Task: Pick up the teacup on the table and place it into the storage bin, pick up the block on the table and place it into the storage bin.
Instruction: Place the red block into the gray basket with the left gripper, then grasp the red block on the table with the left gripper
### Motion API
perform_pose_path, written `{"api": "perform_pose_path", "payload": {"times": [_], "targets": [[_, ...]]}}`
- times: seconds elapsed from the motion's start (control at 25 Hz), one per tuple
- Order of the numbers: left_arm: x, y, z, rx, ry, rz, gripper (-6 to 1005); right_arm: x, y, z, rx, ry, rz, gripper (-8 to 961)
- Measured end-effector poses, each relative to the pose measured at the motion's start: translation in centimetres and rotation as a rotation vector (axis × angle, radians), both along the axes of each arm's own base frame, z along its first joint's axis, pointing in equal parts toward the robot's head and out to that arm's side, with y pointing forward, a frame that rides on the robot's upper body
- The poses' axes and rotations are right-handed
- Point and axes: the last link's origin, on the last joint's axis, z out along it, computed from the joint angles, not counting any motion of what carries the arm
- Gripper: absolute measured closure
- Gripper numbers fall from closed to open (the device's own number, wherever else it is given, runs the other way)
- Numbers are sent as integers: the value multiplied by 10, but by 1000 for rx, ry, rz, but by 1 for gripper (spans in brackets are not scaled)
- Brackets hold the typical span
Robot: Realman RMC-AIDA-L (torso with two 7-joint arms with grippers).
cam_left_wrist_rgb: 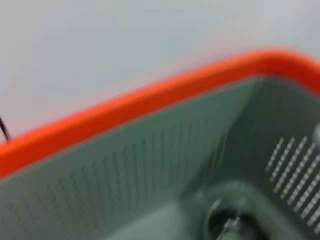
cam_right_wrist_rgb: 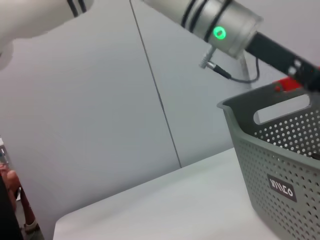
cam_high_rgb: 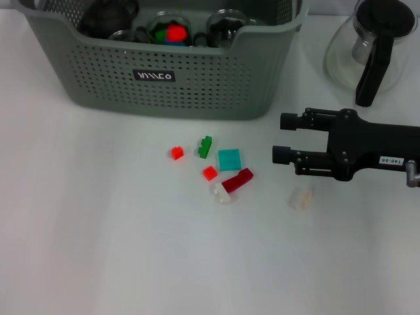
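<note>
- Over on the white table (cam_high_rgb: 98, 249), toward its far side, sits the storage bin (cam_high_rgb: 177, 79), grey-green with perforated walls, its black label (cam_high_rgb: 155, 76) facing us.
- Inside the bin I can see dark rounded teaware and glass cups (cam_high_rgb: 226, 26); one of them holds something red, green and blue (cam_high_rgb: 172, 33).
- Down in front of the bin lies a loose cluster of blocks on the table: a small red block (cam_high_rgb: 176, 153), a green block (cam_high_rgb: 205, 146), a flat teal block (cam_high_rgb: 230, 159), another red block (cam_high_rgb: 210, 173), a dark red brick (cam_high_rgb: 237, 180) and a whitish block (cam_high_rgb: 221, 193) touching that brick's end.
- A pale translucent block (cam_high_rgb: 302, 197) lies apart from the cluster, nearer the right arm.
- Coming in from the right, the right gripper (cam_high_rgb: 283, 138) hovers well above the table, its jaws spread wide and holding nothing, pointing toward the cluster; the pale block lies just below its lower finger.
- A glass carafe (cam_high_rgb: 367, 49) with a black handle stands beside the bin, behind the right arm.
- The left arm reaches over the bin, seen from the right wrist view as a white limb with a green light (cam_right_wrist_rgb: 218, 33); the left gripper's fingers are not visible, so I cannot tell their state.
- From the left wrist view, the bin's inner walls (cam_left_wrist_rgb: 125, 170), its floor and part of a glass cup show, blurred, with an orange strip (cam_left_wrist_rgb: 150, 100) beyond the rim.
</note>
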Motion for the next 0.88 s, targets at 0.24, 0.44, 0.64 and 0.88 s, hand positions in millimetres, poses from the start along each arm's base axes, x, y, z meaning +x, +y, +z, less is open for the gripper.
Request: {"api": "perform_pose_path", "payload": {"times": [0.24,0.44,0.64,0.88], "targets": [[11,-30,45,67,-392,-153,519,1,-1,0,2,3,-5,211],[-3,-75,83,83,-909,-412,345,1,-1,0,2,5,-6,210],[-25,-112,103,-25,-1200,-598,260,1,-1,0,3,8,-6,211],[-50,-139,83,-216,-999,-599,261,0,-1,0,3,8,-5,212]]}}
